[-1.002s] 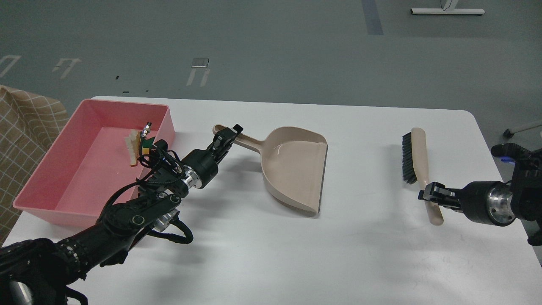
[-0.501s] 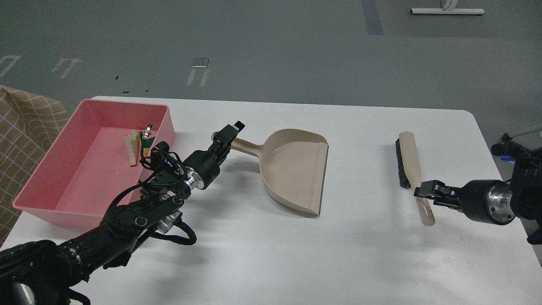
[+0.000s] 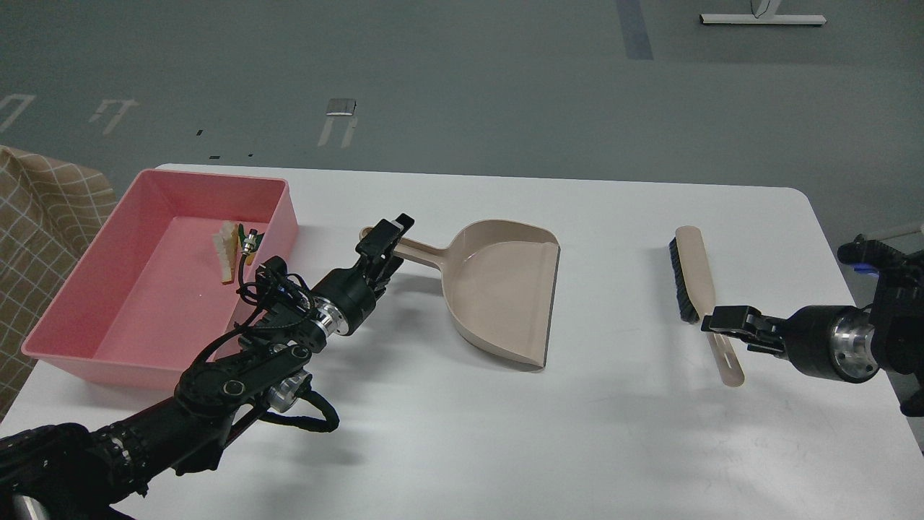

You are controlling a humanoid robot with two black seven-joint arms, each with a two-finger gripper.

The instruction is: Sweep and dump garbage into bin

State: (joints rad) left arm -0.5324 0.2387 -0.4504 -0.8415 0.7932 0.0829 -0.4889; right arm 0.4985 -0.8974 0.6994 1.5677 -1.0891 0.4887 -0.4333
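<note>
Left gripper (image 3: 385, 232) fingers spread at beige plastic dustpan (image 3: 505, 289) handle; right gripper (image 3: 722, 319) fingers parted beside brush (image 3: 696, 282) handle. Withdraw straight back, avoid nudging tools on counter (image 3: 613, 433).

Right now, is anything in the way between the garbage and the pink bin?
Nothing visible. The bread piece and the sponge chunk already lie inside the pink bin, and the dustpan sits empty on the table.

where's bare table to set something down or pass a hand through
Widest free patch: the white table between the beige plastic dustpan and the black-bristled beige brush. The near strip below both is also bare. Crowded: between the pink plastic bin and the dustpan handle, where the left gripper sits.
</note>
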